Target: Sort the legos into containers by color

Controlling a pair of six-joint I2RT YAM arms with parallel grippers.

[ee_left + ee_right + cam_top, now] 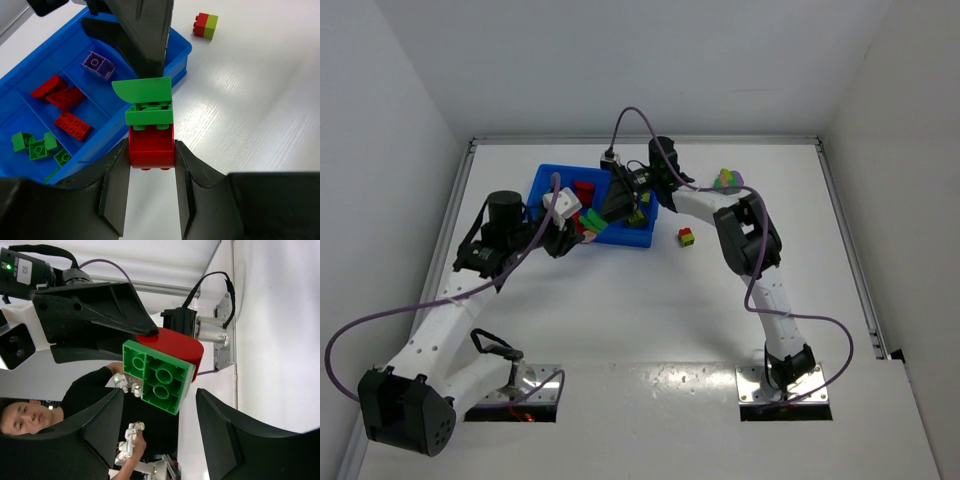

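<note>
My left gripper [151, 149] is shut on a red brick [151, 142] that carries green bricks [148, 102] on top, held high over the near edge of the blue tray [177, 47]. My right gripper [160, 396] is open, its jaws on either side of the green brick [159, 376] without touching it. In the top view both grippers, left [582, 228] and right [620, 208], meet over the tray [548, 178]. The tray holds a purple brick [98, 65], red bricks [65, 97] and green bricks [37, 145] in separate compartments.
A small red and yellow-green clump [687, 236] lies on the table right of the tray, also in the left wrist view [206, 25]. A purple and yellow-green clump [728, 180] lies farther back right. White walls enclose the table.
</note>
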